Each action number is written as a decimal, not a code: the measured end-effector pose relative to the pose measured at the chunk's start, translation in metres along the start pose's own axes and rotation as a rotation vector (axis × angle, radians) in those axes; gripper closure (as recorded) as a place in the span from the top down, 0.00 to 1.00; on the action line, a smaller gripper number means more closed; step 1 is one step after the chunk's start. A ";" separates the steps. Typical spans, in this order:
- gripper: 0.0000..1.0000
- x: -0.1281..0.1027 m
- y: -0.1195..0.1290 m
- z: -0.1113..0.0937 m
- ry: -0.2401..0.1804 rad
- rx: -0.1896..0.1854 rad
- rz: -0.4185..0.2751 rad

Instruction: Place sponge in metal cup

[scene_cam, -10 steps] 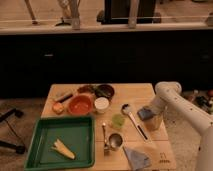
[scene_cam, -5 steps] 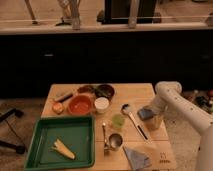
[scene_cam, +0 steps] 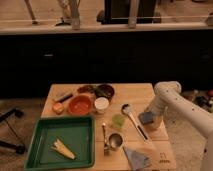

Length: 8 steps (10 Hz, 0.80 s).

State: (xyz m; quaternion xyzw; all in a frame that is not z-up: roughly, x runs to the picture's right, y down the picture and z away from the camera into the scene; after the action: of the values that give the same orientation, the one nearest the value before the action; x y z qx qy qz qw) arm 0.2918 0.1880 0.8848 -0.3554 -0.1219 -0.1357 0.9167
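Gripper (scene_cam: 148, 120) beyond and right of metal cup (scene_cam: 115, 141), at a bluish block judged to be the sponge (scene_cam: 145, 117), grip state indiscernible; release is best made centred over the cup's mouth.

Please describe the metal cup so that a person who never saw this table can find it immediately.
On the wooden table, look at the green tray on the left; the metal cup stands just right of it, near the front edge. It is the only shiny grey cup: the small cup behind it is green, and the gripper is farther right.
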 end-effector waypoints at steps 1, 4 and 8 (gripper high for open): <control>0.77 -0.001 0.000 -0.002 0.003 0.005 -0.001; 0.77 -0.003 0.002 -0.005 0.011 0.011 0.000; 0.56 -0.001 0.003 -0.006 0.015 0.021 0.010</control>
State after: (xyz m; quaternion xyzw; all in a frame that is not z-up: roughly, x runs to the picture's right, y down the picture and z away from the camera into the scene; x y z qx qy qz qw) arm 0.2926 0.1864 0.8782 -0.3451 -0.1145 -0.1326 0.9221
